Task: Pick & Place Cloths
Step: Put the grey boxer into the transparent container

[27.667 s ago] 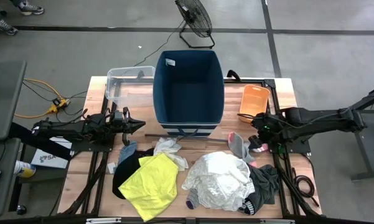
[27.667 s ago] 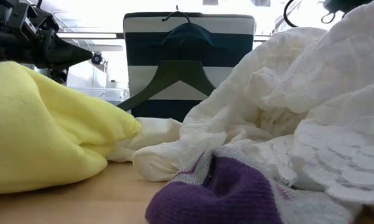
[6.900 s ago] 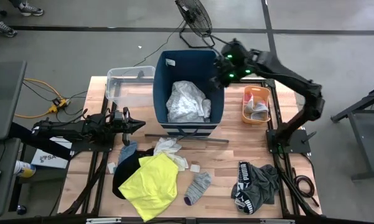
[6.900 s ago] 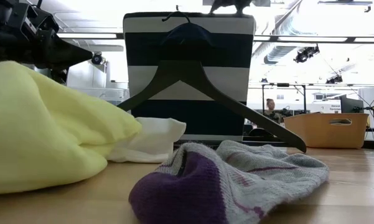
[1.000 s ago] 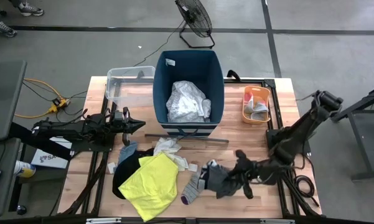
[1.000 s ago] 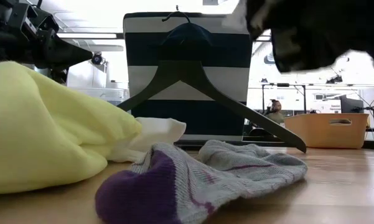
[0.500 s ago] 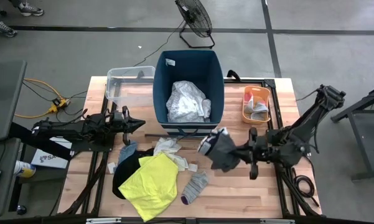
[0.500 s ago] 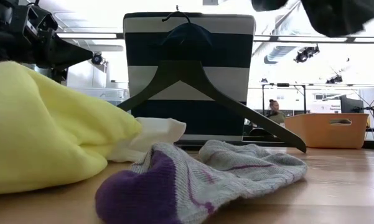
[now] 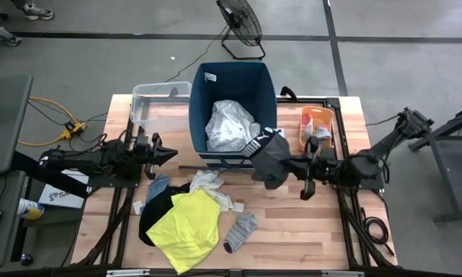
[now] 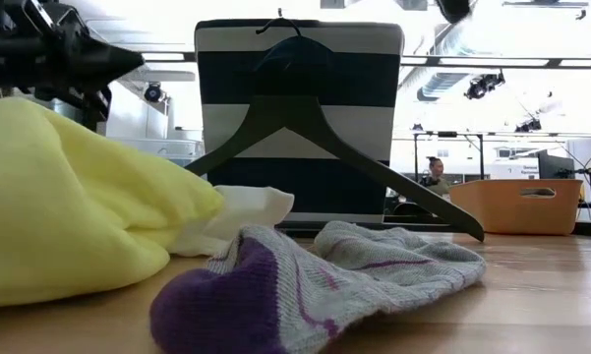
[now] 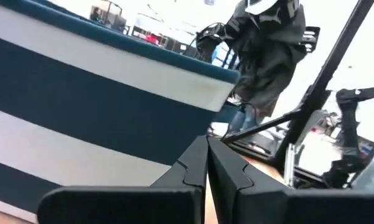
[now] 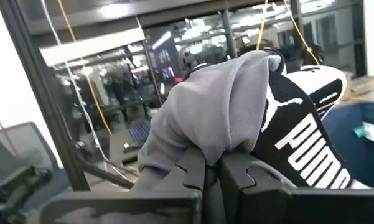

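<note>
While the right gripper (image 9: pixel 286 166) hangs above the table beside the front right corner of the tall dark-blue fabric bin (image 9: pixel 232 109), its fingers are clamped on a dark-grey garment with a black-and-white lettered waistband (image 9: pixel 267 158), which dangles clear of the wooden tabletop (image 9: pixel 292 231). Large white garment (image 9: pixel 231 127) lies inside the bin. Neon-yellow shirt (image 9: pixel 186 225) and grey sock with purple toe (image 9: pixel 240 231) rest on the table's front half. Left gripper (image 9: pixel 171 152) waits at the bin's left, fingers pressed together, holding nothing.
</note>
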Motion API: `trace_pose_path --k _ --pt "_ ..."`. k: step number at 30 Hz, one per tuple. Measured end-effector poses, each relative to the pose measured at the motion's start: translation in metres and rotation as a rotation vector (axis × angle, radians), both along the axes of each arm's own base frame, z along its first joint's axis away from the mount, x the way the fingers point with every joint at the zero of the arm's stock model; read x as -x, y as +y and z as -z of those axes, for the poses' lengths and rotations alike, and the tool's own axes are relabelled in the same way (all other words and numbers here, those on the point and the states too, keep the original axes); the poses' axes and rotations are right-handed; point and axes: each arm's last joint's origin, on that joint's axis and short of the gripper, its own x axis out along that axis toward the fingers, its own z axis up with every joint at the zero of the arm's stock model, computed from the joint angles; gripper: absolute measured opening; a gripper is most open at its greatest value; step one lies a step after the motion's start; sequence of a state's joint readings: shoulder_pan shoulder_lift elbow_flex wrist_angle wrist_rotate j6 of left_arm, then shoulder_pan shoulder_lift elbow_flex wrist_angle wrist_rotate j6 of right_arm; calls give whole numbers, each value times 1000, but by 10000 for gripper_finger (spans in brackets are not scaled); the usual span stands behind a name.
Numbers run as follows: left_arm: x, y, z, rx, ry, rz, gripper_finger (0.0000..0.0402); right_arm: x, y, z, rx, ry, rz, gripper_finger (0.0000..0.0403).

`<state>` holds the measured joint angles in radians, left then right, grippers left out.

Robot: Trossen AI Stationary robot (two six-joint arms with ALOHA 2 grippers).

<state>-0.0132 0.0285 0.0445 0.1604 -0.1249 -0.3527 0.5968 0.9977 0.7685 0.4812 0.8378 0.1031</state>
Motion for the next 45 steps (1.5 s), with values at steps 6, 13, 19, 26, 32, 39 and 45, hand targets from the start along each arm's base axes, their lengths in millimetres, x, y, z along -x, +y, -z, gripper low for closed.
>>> trace_pose_path --k 6,13,19,26,32,39,45 --pt "8 0 -52 -60 -96 -29 11 -11 -20 -5 56 -54 -31 5" --pt "-12 2 -110 -182 -38 -118 64 -20 -42 -7 92 -76 -14 5" --pt "-59 2 -148 -279 58 -146 158 -23 -55 -8 109 -83 70 5" --pt "-113 1 -174 -329 127 -144 224 -23 -66 -9 78 -84 203 5" --pt "-154 0 -191 -379 148 -108 231 -27 -72 -8 46 -105 166 5" --pt "-192 -5 -216 -560 133 -80 232 -28 -78 -8 -30 -124 191 5" --pt "-215 -22 -232 -824 142 -123 239 -29 -84 -7 -98 -145 191 5"
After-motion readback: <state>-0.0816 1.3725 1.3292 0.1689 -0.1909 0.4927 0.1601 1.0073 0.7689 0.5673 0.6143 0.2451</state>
